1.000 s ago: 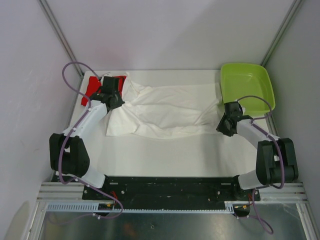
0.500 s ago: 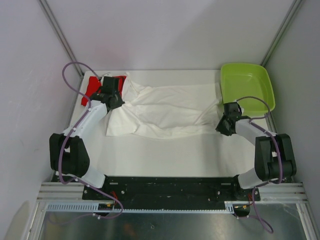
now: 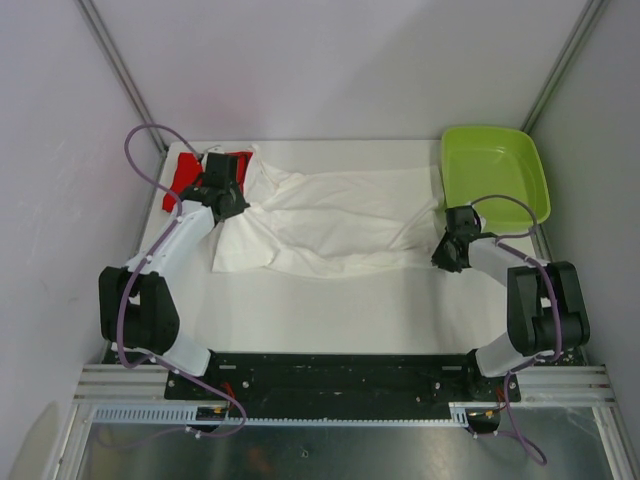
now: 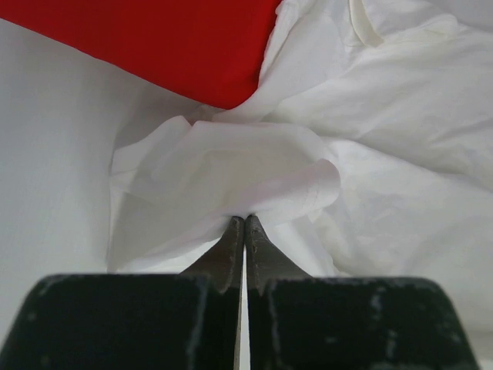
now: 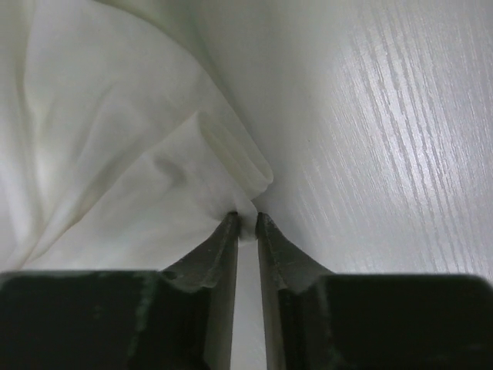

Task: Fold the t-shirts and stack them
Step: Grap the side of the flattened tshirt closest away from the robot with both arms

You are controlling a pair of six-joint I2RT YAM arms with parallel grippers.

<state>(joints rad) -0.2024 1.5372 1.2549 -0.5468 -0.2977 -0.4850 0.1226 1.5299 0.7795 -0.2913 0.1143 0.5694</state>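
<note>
Cloth throughout: thin, limp, light, likely to sag and slip between grips. Crumpled across the far middle of the white tabletop (image 3: 330, 310): white cloth t-shirt (image 3: 330, 220). Bunched at the far-left corner, touching it: plain red cloth t-shirt (image 3: 185, 172). Clamped flat on a raised white fold beside the red edge: left pincer (image 4: 245, 223). Narrow, nipping the opposite white edge near the lime-green plastic tray (image 3: 495, 175): right pincer (image 5: 246, 220). Best taken at hems or corners and drawn taut, never by the loose middle.
</note>
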